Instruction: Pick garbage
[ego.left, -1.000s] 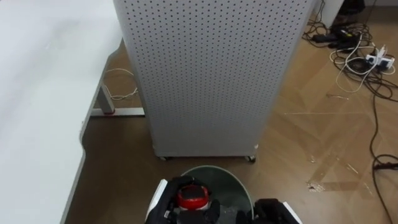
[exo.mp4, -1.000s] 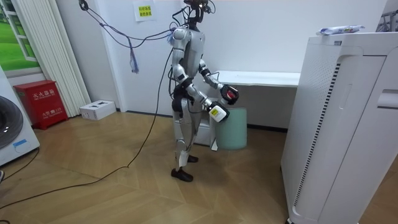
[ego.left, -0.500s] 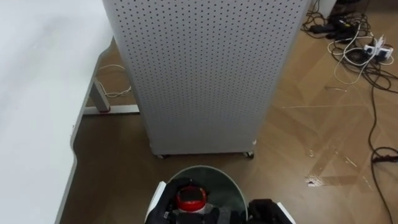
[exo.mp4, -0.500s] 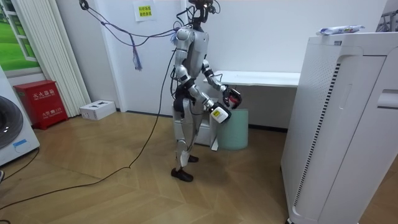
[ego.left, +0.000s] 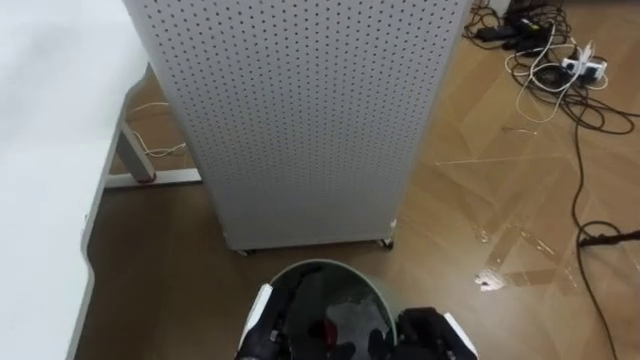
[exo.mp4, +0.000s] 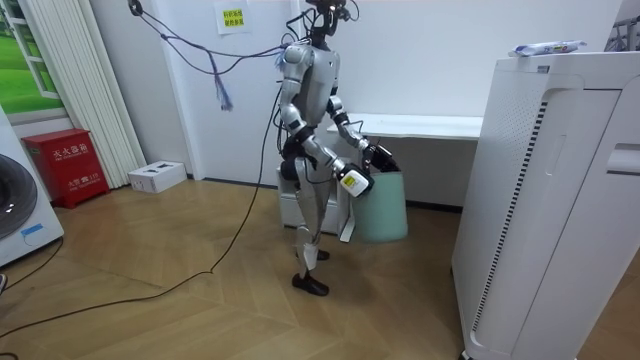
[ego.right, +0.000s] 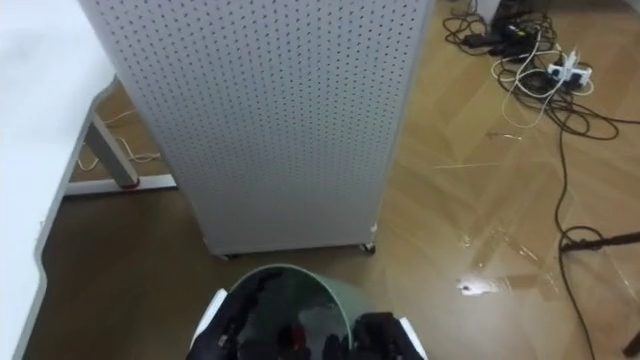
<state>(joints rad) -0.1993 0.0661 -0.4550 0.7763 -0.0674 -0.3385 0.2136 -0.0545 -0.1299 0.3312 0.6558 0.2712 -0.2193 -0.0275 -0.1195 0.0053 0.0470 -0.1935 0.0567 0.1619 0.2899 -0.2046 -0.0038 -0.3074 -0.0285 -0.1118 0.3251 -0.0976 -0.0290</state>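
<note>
Garbage (ego.left: 320, 328), a small piece showing as a red patch against dark, lies inside the mouth of the pale green round plastic bin (ego.left: 326, 266), low in the eye views and right under the robot's chest. The left robot hand (ego.left: 264, 318) reaches in over the bin's left rim, so the garbage sits just to its right and well below it, no longer touching it. This robot hand has opened and let go of the piece. The right robot hand (ego.left: 428, 332) sits at the bin's right rim, farther from the red patch, and it is closed, most likely on the rim. The left robot hand is clearly the nearer one. Too little of the garbage shows to read its long axis. The tall white perforated metal panel (ego.left: 300, 110) stands on the brown wooden floor (ego.left: 480, 200) just beyond the bin. In the room view the robot stands facing the bin with both arms bent forward over its opening. Since the garbage already lies within the rim, the coming move is probably to draw the left robot hand back out.
</note>
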